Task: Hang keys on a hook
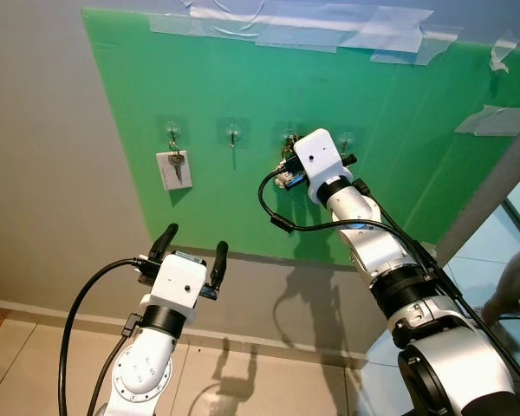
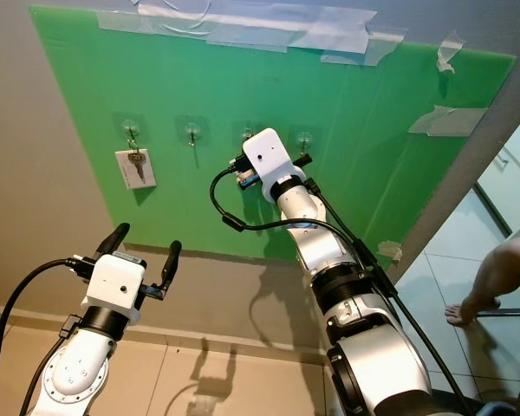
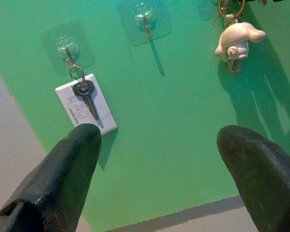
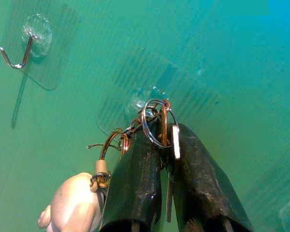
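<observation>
Green board (image 1: pixel 399 156) with four hooks (image 1: pixel 232 134)

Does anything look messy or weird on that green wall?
The green sheet is held up by crooked strips of tape, some peeling. The hooks look fine, and the right gripper pinches a key ring at one.

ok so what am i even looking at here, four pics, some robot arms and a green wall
It is a humanoid robot with two silver arms. The two wide pictures come from cameras in its head; the two close ones from cameras on its wrists. A green board is taped to the wall, with a row of clear stick-on hooks. The leftmost hook holds a key with a white tag. The right end effector is up at the third hook, pinching a key ring with a cream toy charm. The left end effector waits below, open and empty.
</observation>
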Robot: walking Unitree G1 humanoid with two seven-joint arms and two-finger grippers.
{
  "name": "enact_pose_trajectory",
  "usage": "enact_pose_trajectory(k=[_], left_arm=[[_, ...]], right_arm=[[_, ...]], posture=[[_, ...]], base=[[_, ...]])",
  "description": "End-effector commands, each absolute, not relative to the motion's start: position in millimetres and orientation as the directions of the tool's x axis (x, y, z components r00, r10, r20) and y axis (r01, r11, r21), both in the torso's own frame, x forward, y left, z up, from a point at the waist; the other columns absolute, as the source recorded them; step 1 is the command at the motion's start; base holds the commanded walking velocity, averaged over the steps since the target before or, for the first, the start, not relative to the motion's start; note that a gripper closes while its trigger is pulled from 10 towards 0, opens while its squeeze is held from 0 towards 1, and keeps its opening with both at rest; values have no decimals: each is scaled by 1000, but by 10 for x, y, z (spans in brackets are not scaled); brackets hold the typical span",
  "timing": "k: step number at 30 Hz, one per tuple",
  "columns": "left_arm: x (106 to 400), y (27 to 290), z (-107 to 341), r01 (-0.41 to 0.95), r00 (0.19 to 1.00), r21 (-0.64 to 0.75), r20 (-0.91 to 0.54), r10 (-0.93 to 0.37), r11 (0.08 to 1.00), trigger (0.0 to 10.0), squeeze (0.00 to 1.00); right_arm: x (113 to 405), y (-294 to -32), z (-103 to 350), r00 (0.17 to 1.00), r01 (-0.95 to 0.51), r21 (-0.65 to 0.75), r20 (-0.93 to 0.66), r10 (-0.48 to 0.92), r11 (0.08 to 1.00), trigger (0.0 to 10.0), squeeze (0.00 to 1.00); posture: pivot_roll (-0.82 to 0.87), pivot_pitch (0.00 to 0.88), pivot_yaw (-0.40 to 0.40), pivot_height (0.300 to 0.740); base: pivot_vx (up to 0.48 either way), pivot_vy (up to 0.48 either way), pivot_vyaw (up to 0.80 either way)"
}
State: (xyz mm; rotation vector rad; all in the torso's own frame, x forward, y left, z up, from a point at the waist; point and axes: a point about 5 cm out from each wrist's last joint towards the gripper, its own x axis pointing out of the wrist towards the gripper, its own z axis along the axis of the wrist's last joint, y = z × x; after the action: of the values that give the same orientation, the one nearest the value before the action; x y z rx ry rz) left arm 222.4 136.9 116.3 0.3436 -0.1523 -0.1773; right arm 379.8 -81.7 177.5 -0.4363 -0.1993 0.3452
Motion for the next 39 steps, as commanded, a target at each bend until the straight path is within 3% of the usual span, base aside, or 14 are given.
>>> enact_pose_trajectory(k=[1,18,39], left_arm=[[2212,1345,1184,149,972,348,120,-202,926,10000,0],[2219,1354,1187,150,972,350,118,-202,925,10000,0],[2215,1352,1185,151,972,352,117,-203,924,10000,0]], right_arm=[[3821,-868,1814,928,-262,-459,122,352,849,10000,0],[3807,-839,1780,927,-269,-454,118,356,850,10000,0],[3898,-1001,1989,942,-147,-460,205,266,876,10000,0]], posture=[[-7,0,-76,740],[-8,0,-73,740],[-5,0,-77,740]], base=[[0,0,0],[0,0,0],[0,0,0]])
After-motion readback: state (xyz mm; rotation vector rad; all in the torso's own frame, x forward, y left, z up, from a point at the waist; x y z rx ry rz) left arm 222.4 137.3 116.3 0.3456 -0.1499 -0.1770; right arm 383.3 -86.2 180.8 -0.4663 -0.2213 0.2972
